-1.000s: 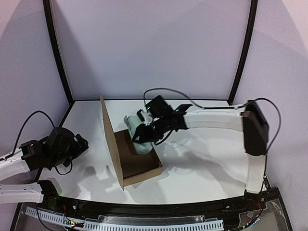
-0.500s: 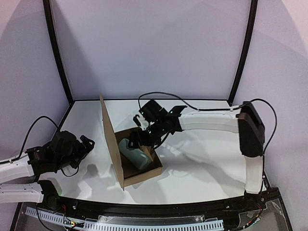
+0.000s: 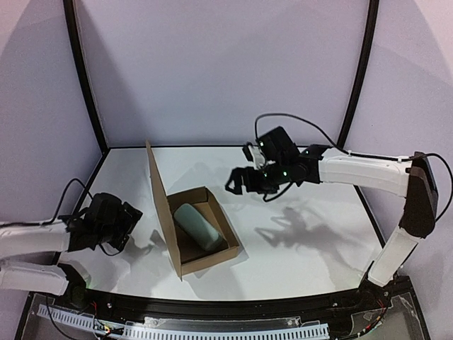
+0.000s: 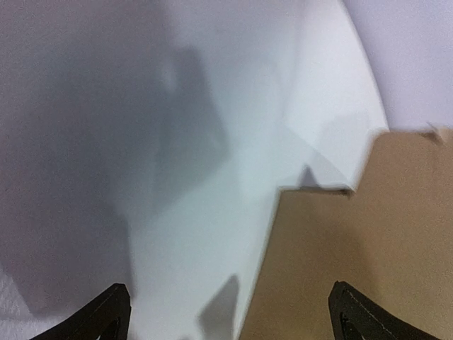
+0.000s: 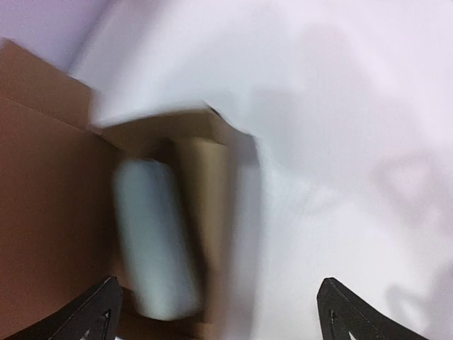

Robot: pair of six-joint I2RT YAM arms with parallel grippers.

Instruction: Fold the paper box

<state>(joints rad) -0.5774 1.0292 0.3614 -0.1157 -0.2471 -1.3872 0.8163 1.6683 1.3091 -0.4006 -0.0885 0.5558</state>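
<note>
The paper box (image 3: 221, 249) is brown cardboard, folded into an open tray, with its lid flap (image 3: 160, 205) standing upright on the left side. A pale grey-green case (image 3: 198, 225) lies inside it. My right gripper (image 3: 239, 177) hovers open and empty above the table, just right of the box's far corner. In the blurred right wrist view the case (image 5: 152, 241) and the box (image 5: 49, 177) lie ahead of the open right gripper (image 5: 219, 308). My left gripper (image 3: 132, 221) is open, low, left of the lid. In its wrist view, cardboard (image 4: 361, 248) fills the lower right beyond the open left gripper (image 4: 231, 315).
White table (image 3: 304, 234) ringed by a white backdrop and black frame posts (image 3: 85, 78). Cables trail from both arms. The right arm stretches across the right half of the table.
My right gripper opened, left the case in the box and drew back up and to the right. My left arm slid right, nearer the lid.
</note>
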